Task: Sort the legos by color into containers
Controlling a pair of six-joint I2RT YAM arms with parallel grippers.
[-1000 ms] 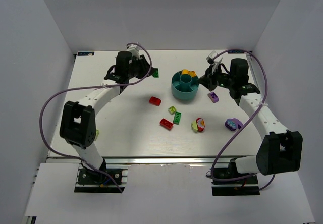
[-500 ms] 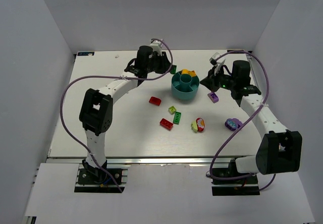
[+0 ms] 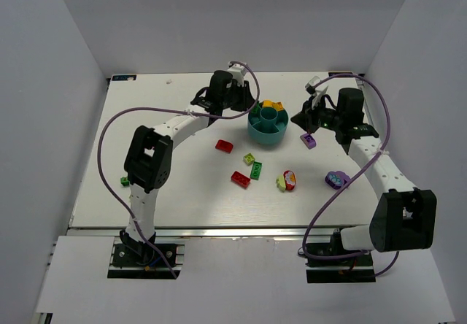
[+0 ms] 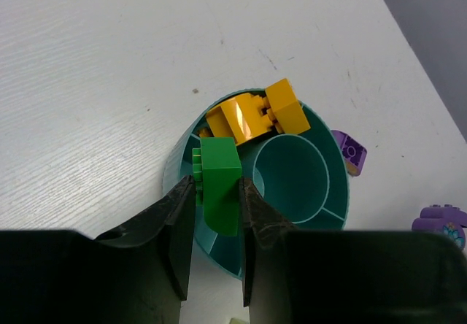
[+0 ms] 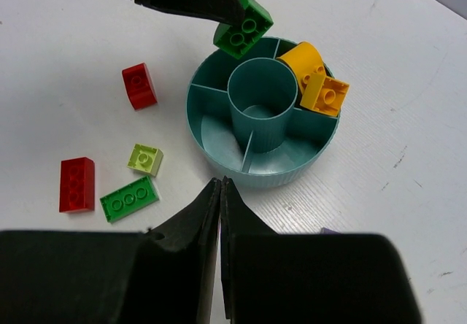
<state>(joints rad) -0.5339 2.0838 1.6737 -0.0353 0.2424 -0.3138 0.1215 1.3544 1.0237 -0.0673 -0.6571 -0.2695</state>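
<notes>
On the white table (image 3: pixel 190 185), toward its far side, sat the teal bowl (image 5: pixel 284 172). The left gripper (image 4: pixel 217 187) pinched a green brick (image 4: pixel 219 165) over the bowl's rim, while the right gripper (image 5: pixel 220 187) hung nearby, its fingers all but together on nothing. Two orange bricks (image 5: pixel 325 92) lay in one wedge
</notes>
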